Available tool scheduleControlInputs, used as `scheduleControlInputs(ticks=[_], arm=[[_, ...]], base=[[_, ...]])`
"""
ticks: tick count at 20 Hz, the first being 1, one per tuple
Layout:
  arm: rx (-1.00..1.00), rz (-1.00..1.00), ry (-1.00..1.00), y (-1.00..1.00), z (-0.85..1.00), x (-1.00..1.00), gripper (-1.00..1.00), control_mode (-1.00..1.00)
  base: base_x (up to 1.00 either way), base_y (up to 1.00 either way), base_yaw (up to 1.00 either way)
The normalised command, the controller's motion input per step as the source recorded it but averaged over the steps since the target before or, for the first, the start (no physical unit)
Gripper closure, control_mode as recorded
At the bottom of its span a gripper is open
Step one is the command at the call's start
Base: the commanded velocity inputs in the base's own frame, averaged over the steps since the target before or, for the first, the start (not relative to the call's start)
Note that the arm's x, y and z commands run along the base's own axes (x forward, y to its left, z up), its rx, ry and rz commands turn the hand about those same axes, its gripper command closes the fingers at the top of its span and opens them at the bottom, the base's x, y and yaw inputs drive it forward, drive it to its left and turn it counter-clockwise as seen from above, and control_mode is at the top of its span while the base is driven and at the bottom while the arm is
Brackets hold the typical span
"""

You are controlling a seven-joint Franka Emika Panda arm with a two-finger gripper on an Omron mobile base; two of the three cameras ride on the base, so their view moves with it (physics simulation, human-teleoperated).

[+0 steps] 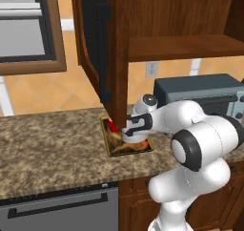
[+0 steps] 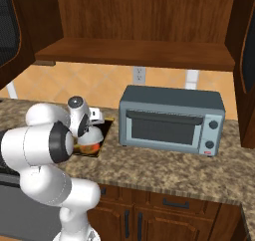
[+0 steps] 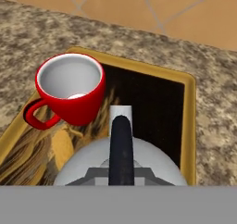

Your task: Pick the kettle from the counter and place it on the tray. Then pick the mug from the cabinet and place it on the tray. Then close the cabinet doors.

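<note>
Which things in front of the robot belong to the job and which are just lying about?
Job:
red cylindrical mug, on the tray
silver domed kettle with black handle, on the tray
dark gold-rimmed tray
speckled granite counter
reddish-brown wooden cabinet
open cabinet door with black bar handle

Lying about:
grey toaster oven
brown-framed window

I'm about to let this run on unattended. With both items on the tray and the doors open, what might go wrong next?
1. The red cylindrical mug stands right beside the silver-white domed kettle on the gold-rimmed tray; the arm rising from directly above could knock either.
2. The open reddish-brown cabinet door hangs above the tray's left end; a careless lift may strike it.
</note>
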Motion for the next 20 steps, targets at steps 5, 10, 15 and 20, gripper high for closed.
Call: scheduleControlInputs(ticks=[5, 10, 15, 20], arm=[[0.00, 0.01, 0.00, -0.02, -0.34, -0.08, -1.00, -1.00], [0.00, 0.00, 0.00, -0.05, -0.06, -0.31, -1.00, -1.00], [0.00, 0.00, 0.00, 0.00, 0.01, -0.36, -1.00, -1.00], [0.00, 0.00, -0.02, -0.01, 0.36, -0.44, -1.00, -1.00]], base=[[0.00, 0.00, 0.00], [0.00, 0.00, 0.00], [0.00, 0.00, 0.00], [0.00, 0.00, 0.00]])
